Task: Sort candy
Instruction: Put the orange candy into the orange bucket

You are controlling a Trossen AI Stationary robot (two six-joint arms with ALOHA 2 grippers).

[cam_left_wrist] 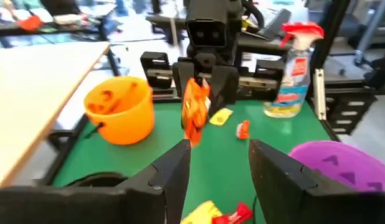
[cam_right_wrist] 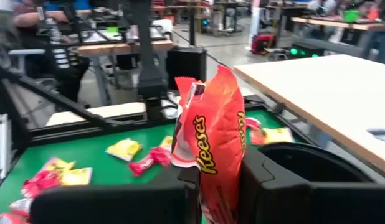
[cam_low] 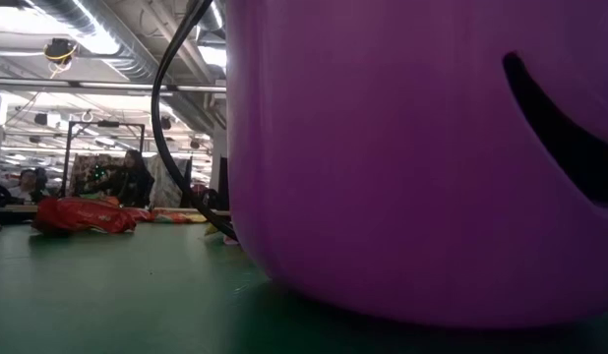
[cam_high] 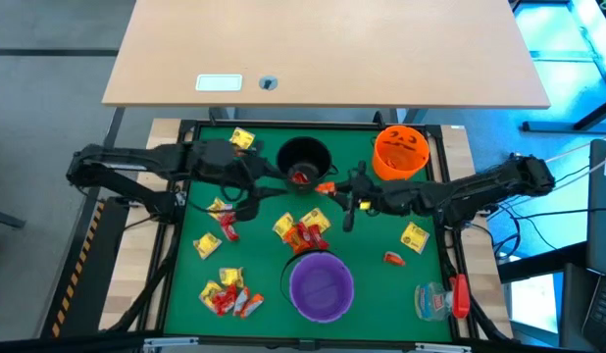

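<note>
Our right gripper (cam_right_wrist: pixel 218 180) is clamped on an orange candy (cam_right_wrist: pixel 211 146), lifting it near the black bowl (cam_high: pixel 304 157), probably for the orange bowl (cam_high: pixel 400 152). Our left gripper (cam_left_wrist: pixel 218 168) faces it with fingers apart and empty. Other candies (cam_high: pixel 225 291) lie loose on the mat (cam_high: pixel 372 255).

Orange candy (cam_right_wrist: pixel 211 149) in right claw (cam_right_wrist: pixel 218 186)
</note>
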